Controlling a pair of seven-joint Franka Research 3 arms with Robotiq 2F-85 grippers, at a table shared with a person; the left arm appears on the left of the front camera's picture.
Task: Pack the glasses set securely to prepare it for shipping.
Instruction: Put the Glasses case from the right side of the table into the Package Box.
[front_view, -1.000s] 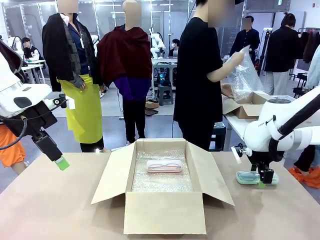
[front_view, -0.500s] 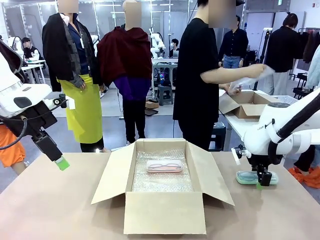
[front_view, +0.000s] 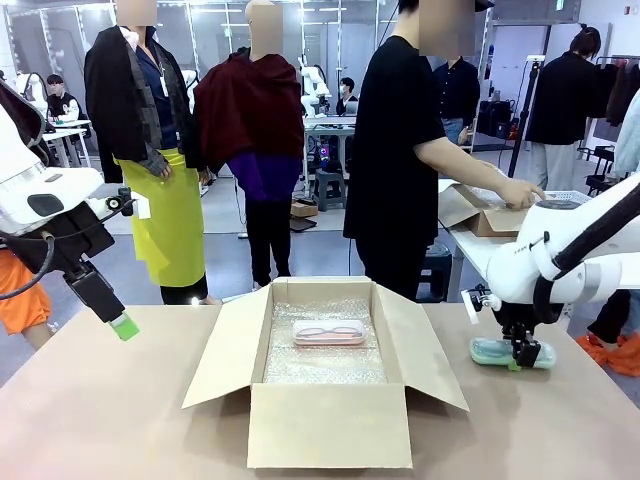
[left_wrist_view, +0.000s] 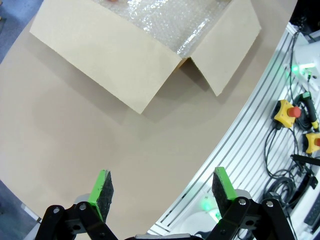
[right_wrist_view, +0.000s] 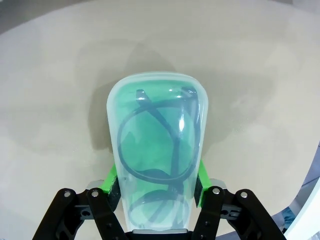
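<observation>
Right wrist view: right gripper (right_wrist_view: 155, 182) is clamped on the teal case (right_wrist_view: 155, 135) across its long sides, right of the box (front_view: 328, 438). Case is likely light, slick, brittle plastic, so a gentle mid-length grip suits. Left gripper (left_wrist_view: 160, 186) is spread wide and empty, left of box. Pink case (front_view: 328, 333) lies inside box on bubble wrap (front_view: 320, 372).

Bright even overhead light, soft shadows, sharp focus, wide-angle wrist distortion

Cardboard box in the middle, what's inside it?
Inside the cardboard box lies bubble wrap, and the pink glasses case rests flat on top of it. The wrap covers the box floor, so anything underneath cannot be seen.
</observation>
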